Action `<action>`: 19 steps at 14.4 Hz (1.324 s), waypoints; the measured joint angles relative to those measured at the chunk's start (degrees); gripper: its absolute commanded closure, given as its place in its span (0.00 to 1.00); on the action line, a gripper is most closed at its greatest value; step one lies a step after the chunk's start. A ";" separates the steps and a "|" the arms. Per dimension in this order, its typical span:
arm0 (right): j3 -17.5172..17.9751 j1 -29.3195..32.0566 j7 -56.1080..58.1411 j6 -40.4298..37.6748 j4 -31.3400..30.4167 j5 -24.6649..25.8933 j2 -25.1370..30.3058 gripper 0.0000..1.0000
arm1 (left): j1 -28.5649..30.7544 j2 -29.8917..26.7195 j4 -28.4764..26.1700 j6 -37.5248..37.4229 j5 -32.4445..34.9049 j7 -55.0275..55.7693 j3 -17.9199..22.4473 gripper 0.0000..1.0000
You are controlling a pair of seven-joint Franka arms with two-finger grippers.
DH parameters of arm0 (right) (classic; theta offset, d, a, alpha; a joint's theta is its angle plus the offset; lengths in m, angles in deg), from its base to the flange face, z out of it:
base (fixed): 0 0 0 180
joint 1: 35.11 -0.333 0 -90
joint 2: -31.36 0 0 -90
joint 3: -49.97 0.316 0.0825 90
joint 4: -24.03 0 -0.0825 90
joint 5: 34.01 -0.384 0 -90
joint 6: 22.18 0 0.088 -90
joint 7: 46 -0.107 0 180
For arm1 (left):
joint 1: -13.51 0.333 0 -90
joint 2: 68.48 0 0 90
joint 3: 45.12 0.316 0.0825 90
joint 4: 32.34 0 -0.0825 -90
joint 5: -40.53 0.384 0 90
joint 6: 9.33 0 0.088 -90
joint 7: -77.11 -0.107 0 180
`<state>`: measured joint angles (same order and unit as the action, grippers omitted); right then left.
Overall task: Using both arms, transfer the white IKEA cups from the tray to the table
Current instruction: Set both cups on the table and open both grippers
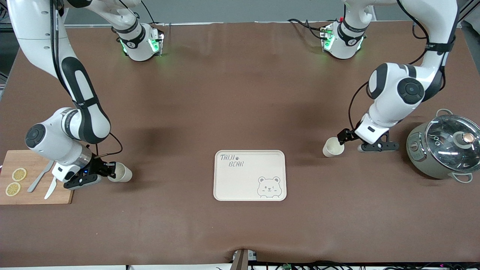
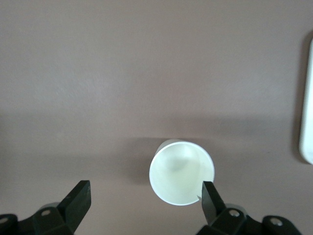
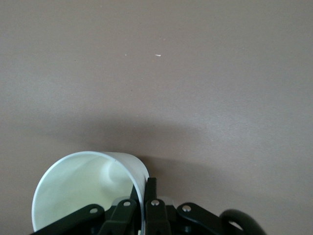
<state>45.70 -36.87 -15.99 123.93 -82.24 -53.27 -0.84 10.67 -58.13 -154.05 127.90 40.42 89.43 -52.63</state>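
Observation:
One white cup [image 1: 332, 147] stands upright on the brown table toward the left arm's end. My left gripper [image 1: 343, 138] hangs just above and beside it, open. In the left wrist view the cup [image 2: 182, 172] sits close to one finger [image 2: 210, 198], and the gripper [image 2: 145, 193] is spread wide. The other white cup [image 1: 122, 173] is at the right arm's end, tilted. My right gripper [image 1: 111, 172] is shut on its wall. In the right wrist view the gripper [image 3: 145, 185] pinches the cup's rim [image 3: 88, 188], one finger inside and one outside.
A cream bear-printed tray [image 1: 247, 180] lies in the middle, nearer the front camera; its edge shows in the left wrist view [image 2: 307, 117]. A wooden board [image 1: 35, 195] with lemon slices and cutlery lies by the right gripper. A grey pot with a glass lid [image 1: 444, 146] stands by the left arm.

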 measured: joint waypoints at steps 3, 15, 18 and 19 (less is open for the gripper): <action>0.18 0.00 0.00 1.01 -0.01 -0.25 -0.82 1.00 | 0.00 -0.11 9.53 -11.28 -0.03 0.00 -0.07 0.00; 0.21 0.00 0.00 0.59 2.14 -0.63 -1.06 0.00 | 3.73 1.76 28.46 -24.83 -0.04 -3.23 0.24 0.00; -0.44 0.03 0.00 -10.03 8.97 -0.61 -0.82 0.00 | 4.16 1.74 32.09 -32.09 1.06 -4.02 0.71 0.00; -1.19 0.05 0.00 -14.92 12.19 -0.41 -0.65 0.00 | 4.22 1.71 33.38 -34.23 1.07 -4.26 0.74 0.00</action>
<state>44.51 -36.83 -15.99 109.02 -70.05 -53.68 -1.49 14.89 -56.42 -120.68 93.66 41.49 85.17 -51.89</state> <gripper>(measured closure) 0.004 0.000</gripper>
